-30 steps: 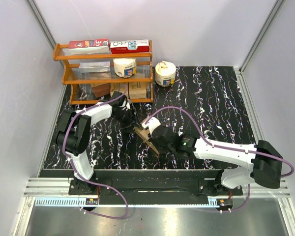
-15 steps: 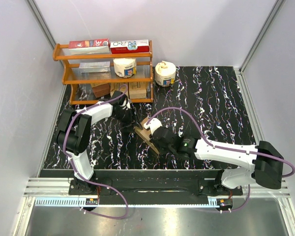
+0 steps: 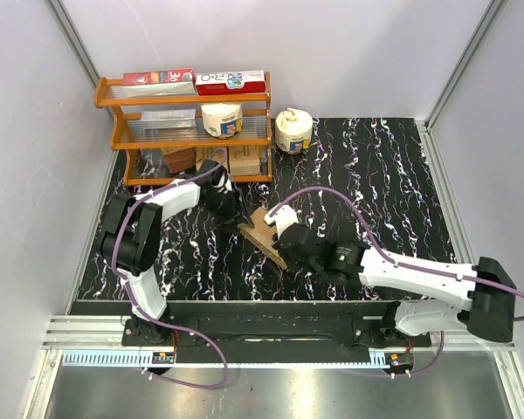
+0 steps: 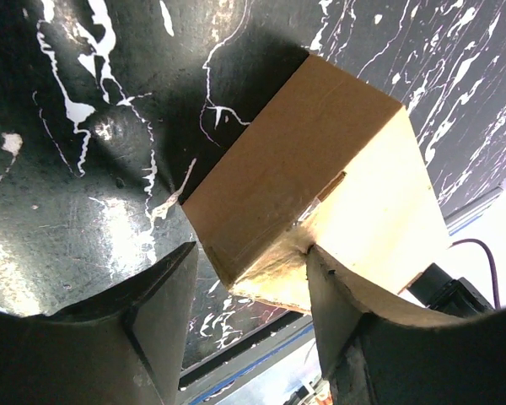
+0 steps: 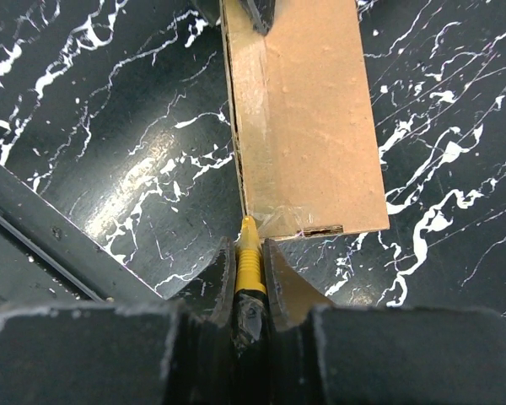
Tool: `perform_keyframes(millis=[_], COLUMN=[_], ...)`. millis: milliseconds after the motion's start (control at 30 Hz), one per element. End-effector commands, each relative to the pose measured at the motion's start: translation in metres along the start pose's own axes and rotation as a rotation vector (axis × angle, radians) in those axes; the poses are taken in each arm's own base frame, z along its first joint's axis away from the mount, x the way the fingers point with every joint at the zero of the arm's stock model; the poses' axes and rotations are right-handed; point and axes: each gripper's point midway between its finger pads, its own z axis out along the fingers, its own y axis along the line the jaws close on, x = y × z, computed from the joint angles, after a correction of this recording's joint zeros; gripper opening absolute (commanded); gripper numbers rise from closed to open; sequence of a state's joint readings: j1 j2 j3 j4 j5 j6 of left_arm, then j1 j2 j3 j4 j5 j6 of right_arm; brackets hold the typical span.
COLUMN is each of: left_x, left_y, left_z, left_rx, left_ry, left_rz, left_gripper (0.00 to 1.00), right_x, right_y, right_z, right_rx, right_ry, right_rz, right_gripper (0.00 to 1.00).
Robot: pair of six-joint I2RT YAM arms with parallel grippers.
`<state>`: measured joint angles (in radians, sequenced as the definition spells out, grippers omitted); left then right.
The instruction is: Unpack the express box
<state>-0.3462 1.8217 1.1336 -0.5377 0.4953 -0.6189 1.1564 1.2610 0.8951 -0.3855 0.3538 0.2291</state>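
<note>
The express box (image 3: 260, 229), a flat brown carton, lies slantwise on the black marbled table between the two arms. In the right wrist view its taped near end (image 5: 308, 126) faces me. My right gripper (image 3: 290, 247) is shut on a yellow-tipped cutter (image 5: 250, 253), whose tip touches the box's near left corner at the tape. My left gripper (image 3: 230, 208) straddles the box's far corner (image 4: 312, 169) with the jaws apart. One finger (image 4: 354, 321) touches the box; the other (image 4: 152, 312) stands slightly clear of it.
An orange rack (image 3: 113, 140) at the back left holds red-and-white cartons (image 3: 195, 81), a white roll and small brown boxes (image 3: 211, 160). A white roll (image 3: 293, 131) stands beside the rack. The table's front rail (image 5: 51, 240) runs near my right gripper.
My right gripper with the cutter has drawn back to the right along the box, uncovering more of it. The left arm and the box have hardly moved.
</note>
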Motion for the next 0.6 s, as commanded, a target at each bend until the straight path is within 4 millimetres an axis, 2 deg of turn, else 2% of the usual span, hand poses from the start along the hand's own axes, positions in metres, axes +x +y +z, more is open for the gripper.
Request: perform_keyframes(millis=[0,67,300,400,567], left_x=[-0.02,-0.02,-0.02,-0.02,-0.021], left_y=[0.053,0.052,0.045,0.042,0.027], left_z=[0.011,0.01,0.005,0.001,-0.011], left_rx=[-0.235,-0.229,-0.206,-0.193,-0.143], left_ry=[-0.099,-0.1,-0.106,-0.112,-0.137], left_rz=[-0.009,-0.009,0.007,0.017,0.034], left_gripper=[0.57,0.57,0.57,0.59,0.65], right_x=[-0.02,-0.027,-0.033,-0.045,-0.072], right_y=[-0.008,-0.01,-0.011,-0.012,-0.027], right_z=[-0.03,-0.034,-0.035,-0.04,-0.055], right_rx=[0.008,0.014,0.022,0.022,0.084], right_ry=[-0.063,-0.086,-0.114,-0.164,-0.302], right_rz=[0.033,0.041,0.081,0.127,0.257], right_gripper=[0.0,0.0,0.0,0.0,0.0])
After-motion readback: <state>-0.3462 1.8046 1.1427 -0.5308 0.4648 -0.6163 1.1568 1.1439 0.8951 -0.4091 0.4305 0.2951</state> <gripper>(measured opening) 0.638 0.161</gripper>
